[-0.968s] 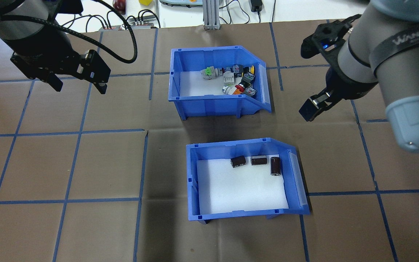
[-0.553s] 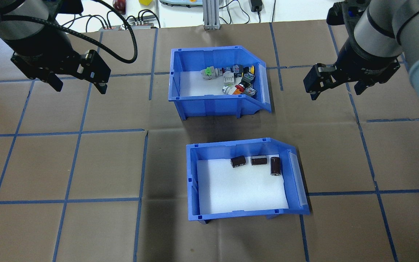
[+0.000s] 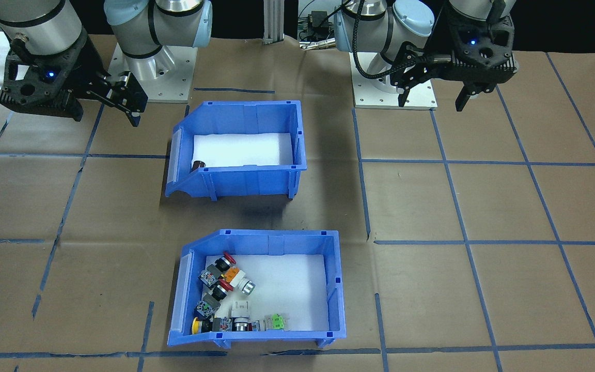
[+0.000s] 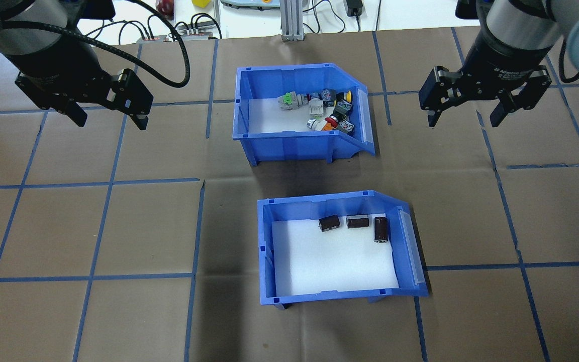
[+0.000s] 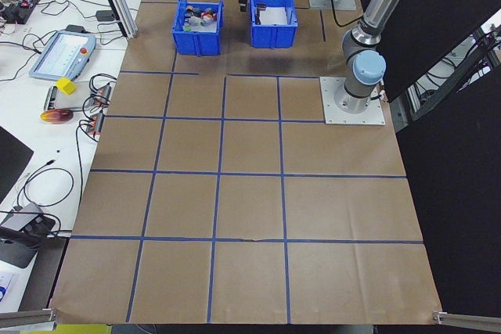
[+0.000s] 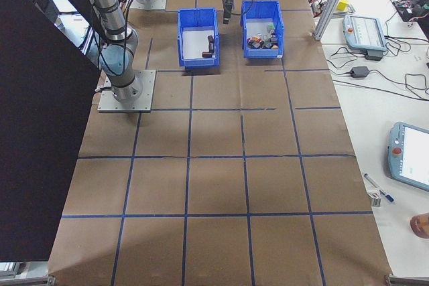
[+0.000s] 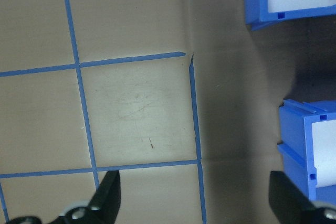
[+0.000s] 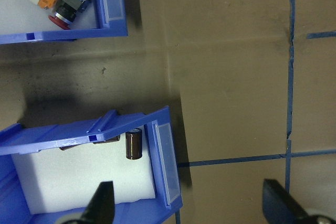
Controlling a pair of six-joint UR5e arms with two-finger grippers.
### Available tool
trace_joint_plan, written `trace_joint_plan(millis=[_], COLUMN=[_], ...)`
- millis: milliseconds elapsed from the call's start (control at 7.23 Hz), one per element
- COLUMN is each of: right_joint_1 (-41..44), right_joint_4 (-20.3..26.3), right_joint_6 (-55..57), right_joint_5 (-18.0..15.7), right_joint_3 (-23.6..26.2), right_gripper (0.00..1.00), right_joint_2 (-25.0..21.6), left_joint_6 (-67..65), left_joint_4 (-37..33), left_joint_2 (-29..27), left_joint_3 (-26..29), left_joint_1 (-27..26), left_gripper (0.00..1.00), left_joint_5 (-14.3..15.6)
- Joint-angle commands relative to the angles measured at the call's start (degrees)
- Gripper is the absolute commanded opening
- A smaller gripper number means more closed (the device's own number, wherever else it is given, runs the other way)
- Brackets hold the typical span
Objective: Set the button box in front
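In the overhead view, the nearer blue bin point(image 4: 340, 251) sits at lower centre of the frame, and there you see three dark cylinders point(image 4: 352, 224) along the far edge of its white foam. The front-facing view shows you only one of them, peeping over the wall at the bin's sloped corner. The right wrist view adds a close look at that bin's clear label strip and one cylinder point(image 8: 134, 144) lying just beside it.

Beyond it, at upper centre of the overhead frame, you find the button box point(image 4: 302, 113), resting on the brown paper of the worktop point(image 4: 118, 226), apart from the other bin. Its long axis runs left to right across the frame, and the sloped cut-away end points to the frame's right. The push-buttons point(image 4: 327, 111) are heaped toward that sloped end; the front-facing view lets you sort their red, orange, yellow and green caps more plainly.

Your left tool point(image 4: 107, 116) hangs at upper left of the overhead frame, fingers spread wide, holding nothing; its wrist view shows both fingertips far apart over bare paper, with bin corners at the frame's right edge. Your right tool point(image 4: 465, 115) hangs at upper right, just past the box's sloped end, fingers likewise spread and empty.
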Motion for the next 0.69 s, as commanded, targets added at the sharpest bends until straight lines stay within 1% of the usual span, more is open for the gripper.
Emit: trace_joint_plan(millis=[0, 553], right_joint_1=[0.05, 0.05], right_joint_4=[0.50, 0.42], right_joint_6=[0.12, 0.12], right_joint_5=[-0.16, -0.34], right_joint_3=[-0.32, -0.06], right_gripper=[1.00, 1.00], right_joint_2=[0.48, 0.57], left_joint_6=[0.00, 0.09], left_joint_4=[0.00, -0.09], left_joint_2=[0.00, -0.35], left_joint_3=[0.00, 0.00], left_joint_1=[0.00, 0.00], left_gripper=[0.99, 0.99], left_joint_5=[0.00, -0.09])
